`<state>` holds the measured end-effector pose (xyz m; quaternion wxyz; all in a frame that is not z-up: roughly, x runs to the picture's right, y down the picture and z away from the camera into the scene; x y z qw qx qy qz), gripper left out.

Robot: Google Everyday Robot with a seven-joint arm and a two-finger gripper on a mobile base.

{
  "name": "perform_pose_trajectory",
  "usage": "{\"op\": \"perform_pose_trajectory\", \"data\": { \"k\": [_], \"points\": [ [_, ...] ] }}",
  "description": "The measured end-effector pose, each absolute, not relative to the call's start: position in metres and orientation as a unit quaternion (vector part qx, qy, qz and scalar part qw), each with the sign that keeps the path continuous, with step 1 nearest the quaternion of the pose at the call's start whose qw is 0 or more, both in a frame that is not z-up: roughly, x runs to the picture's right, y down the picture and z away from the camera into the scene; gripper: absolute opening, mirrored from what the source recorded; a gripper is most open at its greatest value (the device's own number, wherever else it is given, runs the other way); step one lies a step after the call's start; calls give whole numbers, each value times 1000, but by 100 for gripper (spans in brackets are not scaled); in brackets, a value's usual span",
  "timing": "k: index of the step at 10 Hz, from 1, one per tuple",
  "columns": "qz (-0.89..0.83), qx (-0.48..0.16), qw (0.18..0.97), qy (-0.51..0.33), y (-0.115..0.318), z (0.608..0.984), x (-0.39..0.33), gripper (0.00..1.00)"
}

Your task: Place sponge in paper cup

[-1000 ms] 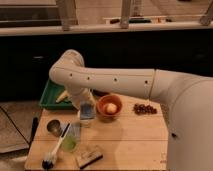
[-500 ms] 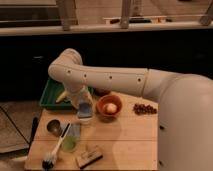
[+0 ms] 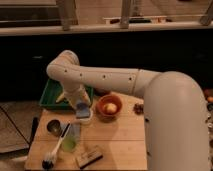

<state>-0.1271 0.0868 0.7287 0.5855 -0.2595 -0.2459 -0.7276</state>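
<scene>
My gripper hangs down from the white arm over the left part of the wooden table. It is shut on the light-blue sponge, which stands on end. The sponge's lower edge sits right at the mouth of the white paper cup. The cup stands on the table just left of the orange bowl. The arm hides the gripper's upper part.
The orange bowl holds a yellowish item. A green tray lies behind the cup. A dark metal cup, a greenish tumbler, a dish brush and a tan wooden block brush stand in front. Dark bits lie to the right.
The gripper with the sponge has moved slightly left and down toward the white cup's mouth. Nothing else on the table has moved.
</scene>
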Motion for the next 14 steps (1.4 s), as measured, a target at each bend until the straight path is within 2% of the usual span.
{"op": "perform_pose_trajectory", "data": {
  "k": [3,4,7,9,10,11,14],
  "points": [
    [-718,-272,587,-255,90,746,-126,2],
    [-715,-276,588,-258,91,749,-125,7],
    [-702,-286,594,-270,93,759,-118,39],
    [-699,-288,594,-275,94,762,-118,57],
    [-696,-290,594,-279,97,763,-118,76],
    [-695,-292,595,-280,98,763,-117,80],
    [-692,-294,595,-282,100,764,-117,80]
  ]
}}
